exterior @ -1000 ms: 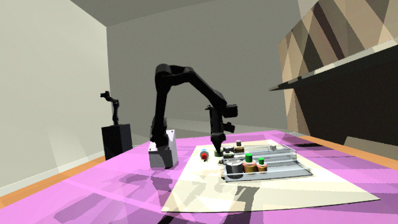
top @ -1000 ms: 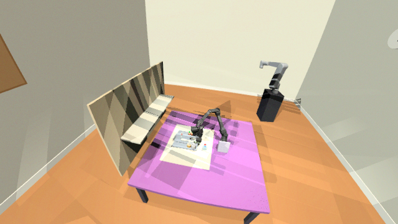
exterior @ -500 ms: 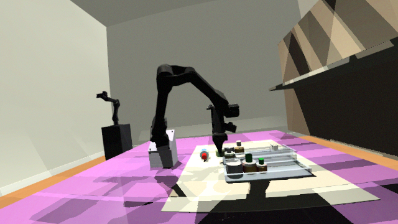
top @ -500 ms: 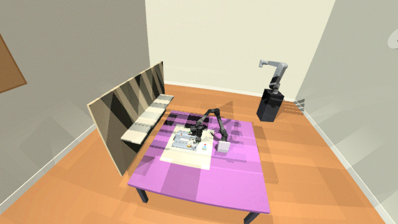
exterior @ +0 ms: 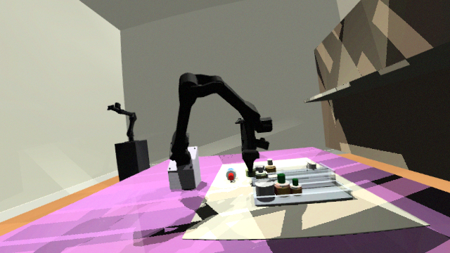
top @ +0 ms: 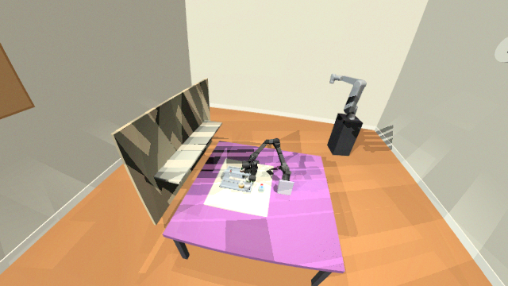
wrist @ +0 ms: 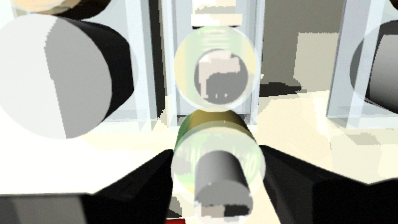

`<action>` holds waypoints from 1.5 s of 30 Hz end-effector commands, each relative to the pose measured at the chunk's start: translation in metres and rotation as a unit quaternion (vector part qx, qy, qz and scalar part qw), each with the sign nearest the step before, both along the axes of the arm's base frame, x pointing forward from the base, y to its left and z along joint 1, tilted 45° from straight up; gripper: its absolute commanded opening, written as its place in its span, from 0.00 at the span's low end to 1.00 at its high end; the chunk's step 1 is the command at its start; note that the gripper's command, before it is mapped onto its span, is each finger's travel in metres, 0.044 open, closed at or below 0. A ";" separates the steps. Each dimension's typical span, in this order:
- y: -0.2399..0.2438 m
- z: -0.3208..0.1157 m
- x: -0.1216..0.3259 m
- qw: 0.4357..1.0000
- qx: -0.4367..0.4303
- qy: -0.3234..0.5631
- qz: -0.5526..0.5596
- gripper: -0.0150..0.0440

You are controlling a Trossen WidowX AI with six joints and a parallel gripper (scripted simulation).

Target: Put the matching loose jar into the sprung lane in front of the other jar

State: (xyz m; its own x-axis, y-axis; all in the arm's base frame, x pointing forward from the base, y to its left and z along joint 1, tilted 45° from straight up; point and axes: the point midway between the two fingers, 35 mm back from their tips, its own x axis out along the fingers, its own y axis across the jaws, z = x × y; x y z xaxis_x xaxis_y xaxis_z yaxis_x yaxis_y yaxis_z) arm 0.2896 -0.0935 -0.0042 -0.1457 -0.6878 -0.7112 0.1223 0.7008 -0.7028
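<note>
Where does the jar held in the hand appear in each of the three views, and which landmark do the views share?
Top: too small to tell apart; it is under the hand at the rack's near corner.
Exterior: low at centre, below the hand; only the held jar's greenish base shows.
Wrist: bottom centre, the held jar between the dark fingers.
Shared landmark: the clear lane rack.
</note>
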 end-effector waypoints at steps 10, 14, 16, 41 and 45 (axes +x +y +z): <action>-0.003 0.003 0.018 1.000 -0.004 -0.020 0.001 0.25; -0.004 0.004 0.020 1.000 -0.004 -0.020 0.001 0.25; -0.004 0.004 0.021 1.000 -0.004 -0.020 0.001 0.25; -0.004 0.007 0.032 1.000 -0.004 -0.020 0.001 0.25; -0.004 0.008 0.034 1.000 -0.004 -0.020 0.001 0.25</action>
State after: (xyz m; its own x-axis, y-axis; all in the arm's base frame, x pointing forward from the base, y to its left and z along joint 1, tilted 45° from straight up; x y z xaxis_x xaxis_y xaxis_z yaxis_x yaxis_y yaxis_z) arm 0.3111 -0.0971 -0.0020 -0.1456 -0.6855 -0.7134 0.1295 0.7017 -0.7006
